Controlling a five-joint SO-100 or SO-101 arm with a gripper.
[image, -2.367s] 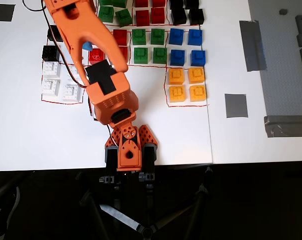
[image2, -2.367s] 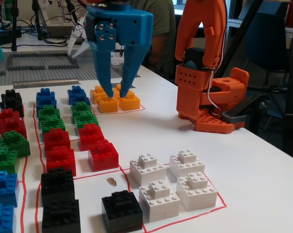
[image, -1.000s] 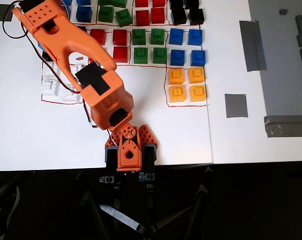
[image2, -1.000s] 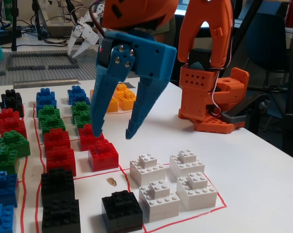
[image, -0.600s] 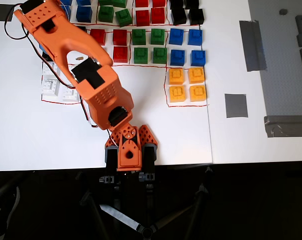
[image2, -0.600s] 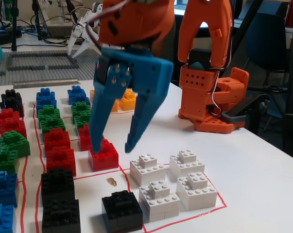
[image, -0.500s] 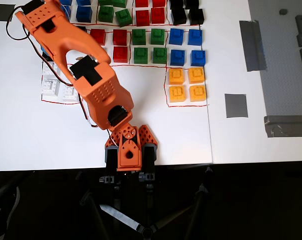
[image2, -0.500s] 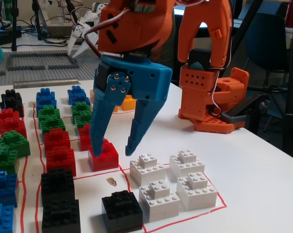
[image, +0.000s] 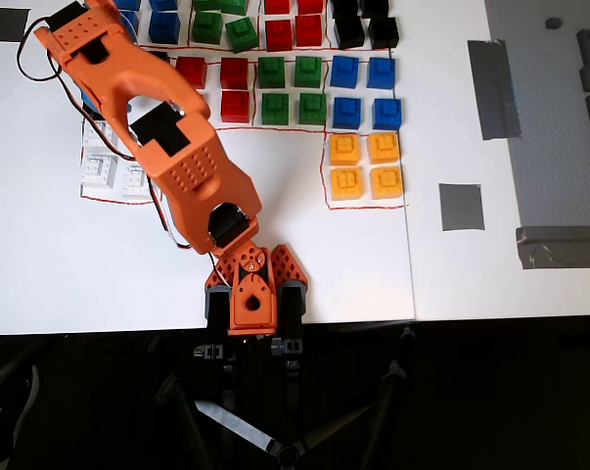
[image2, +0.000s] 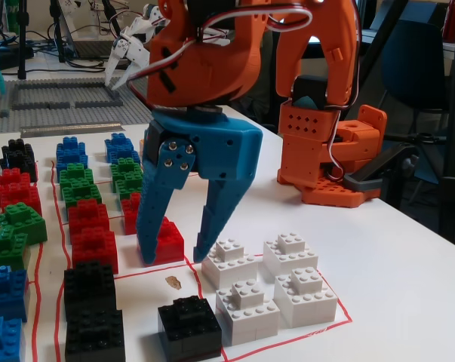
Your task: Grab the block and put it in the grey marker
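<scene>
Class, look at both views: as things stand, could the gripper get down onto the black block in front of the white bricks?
Probably yes. The gripper hangs open just behind the black block, whose studded top is uncovered. The white bricks crowd one side, so a fingertip might nudge them.

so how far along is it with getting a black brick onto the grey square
Nothing looks done yet: the grey square patch lies bare, with no brick on it. In hand: the blue gripper hangs open and empty in the fixed view, over the red bricks and white bricks, with a black brick just in front of it. Left: closing on a black brick, lifting, carrying it to the patch and releasing.
</scene>
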